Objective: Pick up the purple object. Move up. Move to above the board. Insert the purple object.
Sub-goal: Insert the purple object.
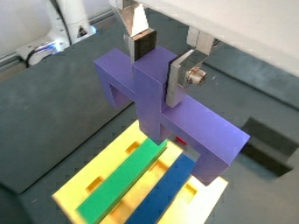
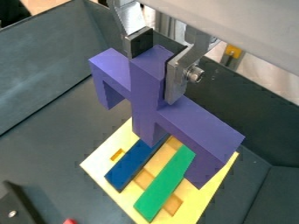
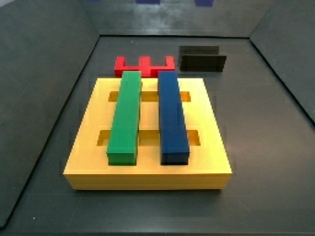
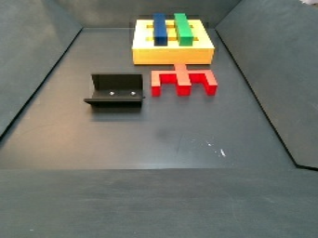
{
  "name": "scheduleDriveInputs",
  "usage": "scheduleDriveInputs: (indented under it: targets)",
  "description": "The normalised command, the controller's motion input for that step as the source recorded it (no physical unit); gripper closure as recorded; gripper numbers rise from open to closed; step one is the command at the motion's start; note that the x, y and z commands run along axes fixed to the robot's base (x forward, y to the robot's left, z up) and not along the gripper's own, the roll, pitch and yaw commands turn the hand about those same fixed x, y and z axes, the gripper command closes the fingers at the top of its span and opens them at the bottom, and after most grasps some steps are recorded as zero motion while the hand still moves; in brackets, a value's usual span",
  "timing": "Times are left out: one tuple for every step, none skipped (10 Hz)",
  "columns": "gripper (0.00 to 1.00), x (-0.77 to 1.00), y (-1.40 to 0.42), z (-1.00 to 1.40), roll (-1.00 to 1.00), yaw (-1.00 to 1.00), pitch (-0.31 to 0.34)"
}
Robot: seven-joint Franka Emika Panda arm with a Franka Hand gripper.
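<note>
Dark grey floor [image 4: 162, 139] with raised dark walls around it, seen in both side views. Board [image 3: 87, 152] is the landmark: yellow slotted block, green bar [image 3: 124, 115] and blue bar [image 3: 172, 115] lying side by side along its top. Red notched piece [image 3: 144, 65] sits on the floor just beside one short end of the board, prongs pointing away from it in a side view [image 4: 184, 81]. Fixture [image 4: 115, 91], dark bracket, stands near the red piece, further from the board; also visible past the board's far end [image 3: 202, 59]. Neither side view shows the arm; one shows just the tips of the purple object at its top edge.

Gripper [image 1: 160, 63] only shows in both wrist views, above the board. Silver fingers [image 1: 180, 74] with dark pads clamp the central stub of the purple object [image 1: 193, 127], jaws narrow around it. Purple object hangs over the board, crossbar running across the bars, legs pointing down; also [image 2: 176, 118]. Its legs do not touch the board. Board [image 1: 100, 171], green bar [image 1: 122, 179] and blue bar [image 1: 163, 192] directly below. Nothing between the piece and the board.
</note>
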Motion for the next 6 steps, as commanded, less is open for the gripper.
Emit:
scheduleDriveInputs:
  targets:
    - [1.0,0.0,-0.96,-0.47,-0.03,0.13,0.007]
    - [1.0,0.0,-0.92,-0.56,-0.02,0.15,0.0]
    - [1.0,0.0,-0.82,-0.71,-0.03,0.17,0.0]
    - [1.0,0.0,-0.52,-0.77,0.0,0.15,-0.099]
    - [1.0,0.0,-0.22,-0.72,0.0,0.05,-0.027]
    - [1.0,0.0,-0.11,-0.59,-0.14,0.0,0.0]
